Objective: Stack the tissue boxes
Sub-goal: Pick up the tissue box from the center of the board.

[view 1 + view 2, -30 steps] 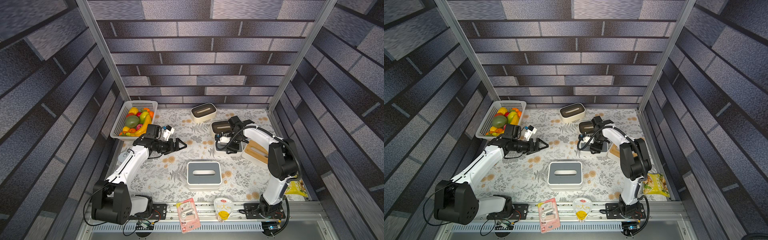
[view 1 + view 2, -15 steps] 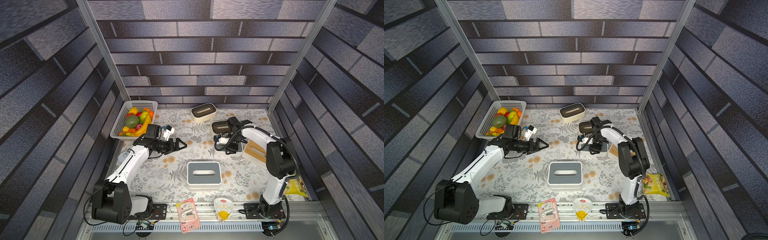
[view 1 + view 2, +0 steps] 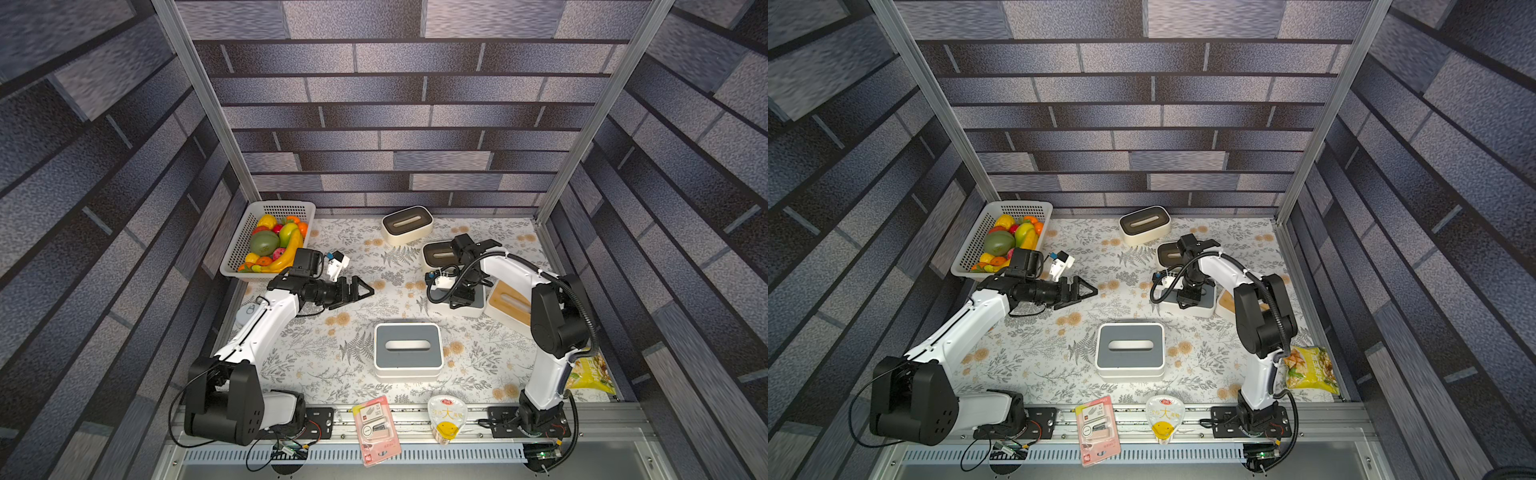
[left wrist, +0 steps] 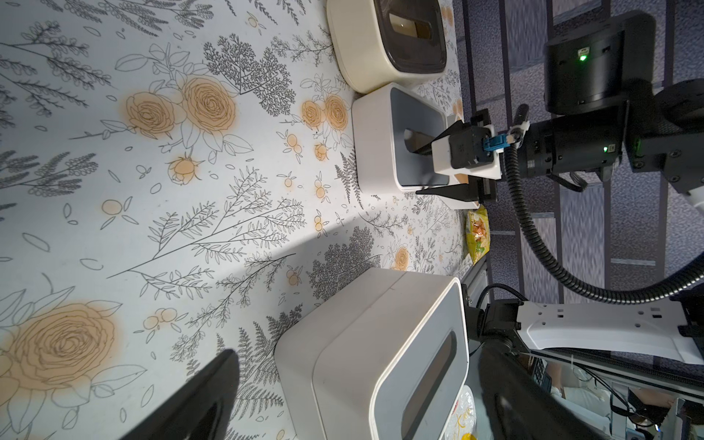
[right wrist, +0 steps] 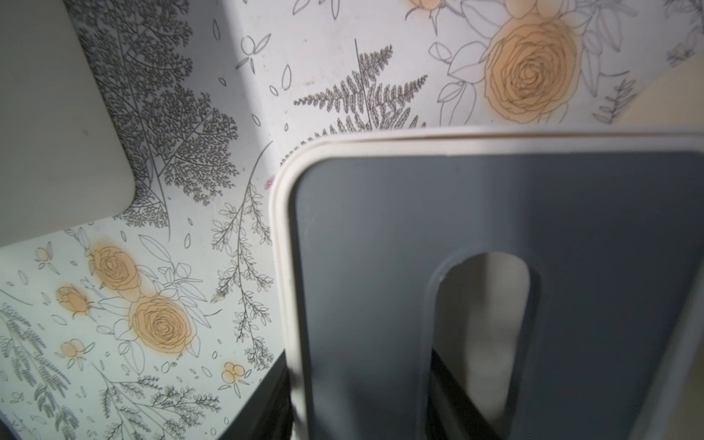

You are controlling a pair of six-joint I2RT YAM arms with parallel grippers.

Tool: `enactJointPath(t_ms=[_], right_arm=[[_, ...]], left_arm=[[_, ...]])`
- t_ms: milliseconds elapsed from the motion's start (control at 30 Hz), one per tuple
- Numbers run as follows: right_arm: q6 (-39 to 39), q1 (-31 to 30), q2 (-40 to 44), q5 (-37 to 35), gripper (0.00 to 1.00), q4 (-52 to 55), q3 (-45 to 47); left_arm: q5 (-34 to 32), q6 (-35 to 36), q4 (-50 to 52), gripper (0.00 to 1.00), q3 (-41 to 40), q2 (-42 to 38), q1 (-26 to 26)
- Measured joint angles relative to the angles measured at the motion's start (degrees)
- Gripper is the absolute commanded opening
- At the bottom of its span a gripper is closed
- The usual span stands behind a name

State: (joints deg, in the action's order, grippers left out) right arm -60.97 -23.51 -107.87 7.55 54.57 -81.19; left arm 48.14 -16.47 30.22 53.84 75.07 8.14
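Both top views show the desk with the target pile at centre: a grey-lidded stack, apparently two tissue boxes already seated one on the other. Toward the right side a third grey-lidded box sits on the desk. The wood-lidded box is just beside it and a dark-lidded box is close behind. Another dark-lidded box stands near the back wall.

The right hand is clamped on the third grey-lidded box: one finger goes down through the lid slot, and the outer finger lies against the long side wall. The left hand hovers spread wide and empty, well apart from every box.

Assessment: the step in hand is the lift. The grip is off-centre, so the box is likely to hang tilted. A slow, straight rise is advised until it clears the wood-lidded neighbour. It should then be carried across, squared over the stack's lid, lowered until fully seated, and only then released. Risk: a skewed landing could shift the stack.
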Motion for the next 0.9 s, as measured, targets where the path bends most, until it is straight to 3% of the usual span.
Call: enactJointPath(t_ms=[400, 900], right_arm=[[0.2, -1.2, 4.2, 1.3, 0.43, 0.9, 0.0], [3.3, -1.6, 17.7, 1.9, 0.42, 5.8, -1.6]], left_arm=[[-6.6, -0.4, 5.3, 1.0, 0.1, -0.5, 1.2], [-9.2, -8.7, 9.0, 1.0, -0.6, -13.8, -1.4]])
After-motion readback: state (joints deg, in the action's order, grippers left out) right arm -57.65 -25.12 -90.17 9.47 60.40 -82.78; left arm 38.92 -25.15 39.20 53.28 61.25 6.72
